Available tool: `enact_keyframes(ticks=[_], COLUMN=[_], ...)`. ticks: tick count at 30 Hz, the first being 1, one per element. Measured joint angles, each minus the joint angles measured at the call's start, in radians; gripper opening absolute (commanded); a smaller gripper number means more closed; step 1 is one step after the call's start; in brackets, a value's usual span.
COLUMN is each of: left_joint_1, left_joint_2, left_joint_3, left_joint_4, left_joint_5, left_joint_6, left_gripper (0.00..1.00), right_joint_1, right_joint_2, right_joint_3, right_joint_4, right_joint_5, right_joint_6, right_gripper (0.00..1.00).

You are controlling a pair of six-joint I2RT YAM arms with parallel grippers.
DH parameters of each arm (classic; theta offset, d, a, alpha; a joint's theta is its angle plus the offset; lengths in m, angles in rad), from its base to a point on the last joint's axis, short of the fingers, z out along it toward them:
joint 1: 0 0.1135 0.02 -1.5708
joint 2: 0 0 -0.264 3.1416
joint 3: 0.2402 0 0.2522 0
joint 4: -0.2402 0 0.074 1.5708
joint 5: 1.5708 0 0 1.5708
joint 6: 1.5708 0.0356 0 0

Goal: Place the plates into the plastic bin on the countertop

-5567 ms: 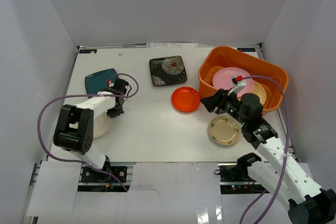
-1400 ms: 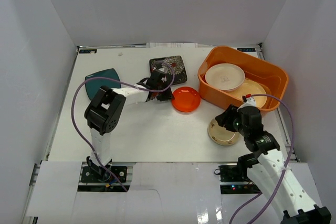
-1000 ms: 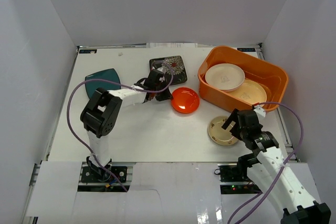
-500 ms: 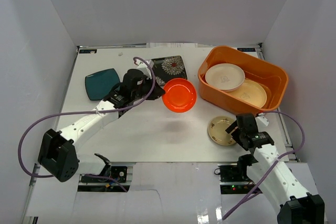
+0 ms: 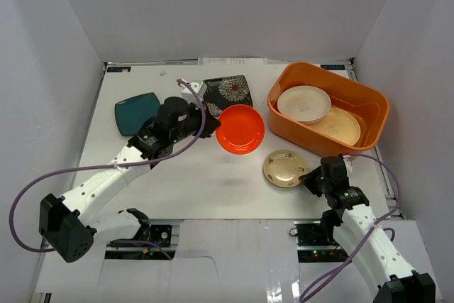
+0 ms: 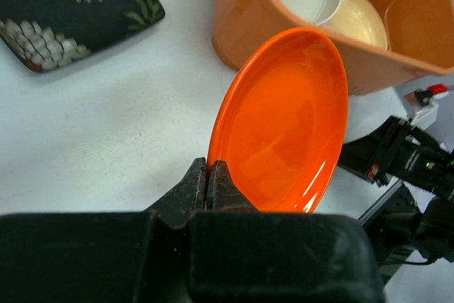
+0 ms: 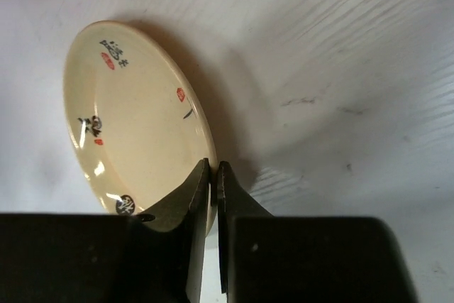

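Both wrist views are showing rim pinches: left gripper (image 6: 210,172) clamping round red-orange plate (image 6: 284,125), right gripper (image 7: 214,175) clamping round beige plate (image 7: 135,111).

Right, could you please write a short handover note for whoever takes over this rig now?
Left pincer: shut on the red-orange plate, held up beside the bin.
Right pincer: shut on the beige plate, in front of the bin.
Done: cream plate and tan-yellow plate lie in the bin.
To do: both held plates, plus the teal plate and black flowered plate on the countertop.
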Motion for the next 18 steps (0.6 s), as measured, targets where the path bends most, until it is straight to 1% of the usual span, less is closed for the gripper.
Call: enact_keyframes(ticks=[4, 7, 9, 12, 15, 18], left_joint_1=[0.000, 0.000, 0.000, 0.000, 0.000, 0.000], left_joint_2=[-0.070, -0.116, -0.134, -0.141, -0.141, -0.142], left_joint_3=[0.039, 0.066, 0.075, 0.081, 0.081, 0.081], left_joint_4=[0.000, 0.007, 0.018, 0.023, 0.022, 0.025], left_joint_5=[-0.039, -0.071, -0.088, -0.109, -0.122, -0.120], left_joint_6=[0.016, 0.021, 0.021, 0.023, 0.023, 0.016], left_gripper=[0.00, 0.00, 0.00, 0.00, 0.00, 0.00], right_joint_1=[0.045, 0.082, 0.102, 0.121, 0.124, 0.122], right_joint_2=[-0.071, -0.068, -0.038, 0.040, 0.126, 0.211], right_joint_3=[0.027, 0.112, 0.208, 0.413, 0.627, 0.778], right_joint_4=[-0.048, -0.096, -0.110, -0.129, -0.115, -0.097], right_joint_5=[-0.083, -0.137, -0.174, -0.190, -0.131, 0.010], right_joint_6=[-0.013, -0.039, -0.067, -0.135, -0.225, -0.329], right_gripper=[0.08, 0.08, 0.08, 0.08, 0.08, 0.08])
